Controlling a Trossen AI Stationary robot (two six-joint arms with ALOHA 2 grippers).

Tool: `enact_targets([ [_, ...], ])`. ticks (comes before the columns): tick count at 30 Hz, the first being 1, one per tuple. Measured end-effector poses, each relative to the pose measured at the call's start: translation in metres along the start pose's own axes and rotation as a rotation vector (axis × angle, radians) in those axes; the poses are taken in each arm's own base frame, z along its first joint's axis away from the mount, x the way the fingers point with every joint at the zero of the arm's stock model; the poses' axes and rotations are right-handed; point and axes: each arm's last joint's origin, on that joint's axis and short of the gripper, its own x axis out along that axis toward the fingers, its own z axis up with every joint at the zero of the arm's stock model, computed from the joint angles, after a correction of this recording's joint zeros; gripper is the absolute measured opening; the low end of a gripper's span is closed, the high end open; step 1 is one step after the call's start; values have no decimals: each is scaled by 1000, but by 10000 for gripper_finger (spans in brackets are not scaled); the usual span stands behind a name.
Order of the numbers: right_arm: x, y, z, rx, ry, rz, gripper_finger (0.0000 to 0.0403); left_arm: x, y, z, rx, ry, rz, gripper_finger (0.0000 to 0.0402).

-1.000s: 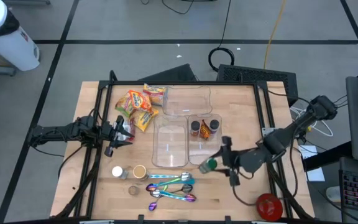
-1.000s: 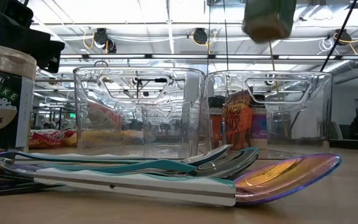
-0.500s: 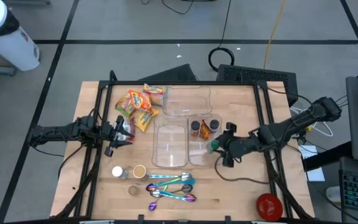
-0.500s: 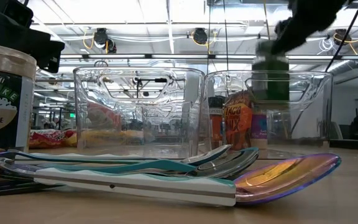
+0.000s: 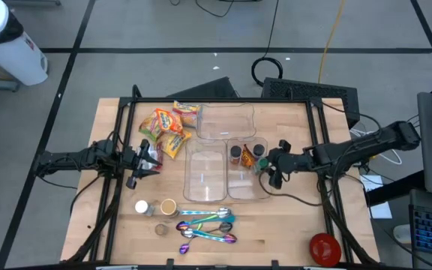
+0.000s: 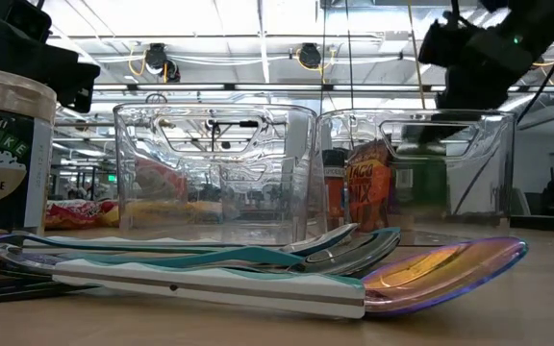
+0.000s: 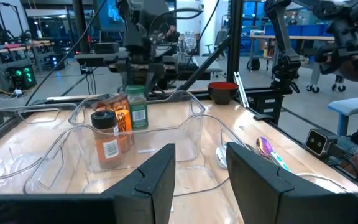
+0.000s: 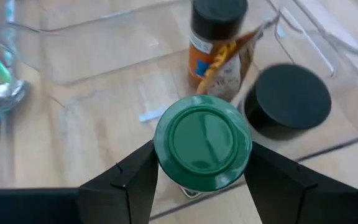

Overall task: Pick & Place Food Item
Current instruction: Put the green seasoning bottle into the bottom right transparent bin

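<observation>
The right gripper (image 8: 199, 180) clasps a green-lidded glass spice jar (image 8: 202, 144) over the clear plastic bin (image 5: 247, 189); releasing off-centre could topple the neighbouring dark-lidded jars (image 5: 247, 154); the left gripper (image 5: 142, 159) waits part-open, far left.

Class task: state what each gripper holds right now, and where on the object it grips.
The right gripper holds a green-lidded jar by the sides, just under the lid. The left gripper holds nothing.

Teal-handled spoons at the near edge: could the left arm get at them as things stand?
Probably yes. The left gripper hangs beside the snack bags, the spoons lie uncovered, and only three small jars stand between.
</observation>
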Motion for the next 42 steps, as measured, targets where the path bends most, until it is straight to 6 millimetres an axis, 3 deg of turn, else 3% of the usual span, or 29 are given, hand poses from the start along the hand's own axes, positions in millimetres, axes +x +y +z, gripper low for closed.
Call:
enact_targets([
  [24, 16, 1, -11, -24, 46, 0, 205, 0, 0, 0, 0, 0, 0, 152],
  [42, 15, 1, -12, -23, 47, 13, 269, 0, 0, 0, 0, 0, 0, 152],
])
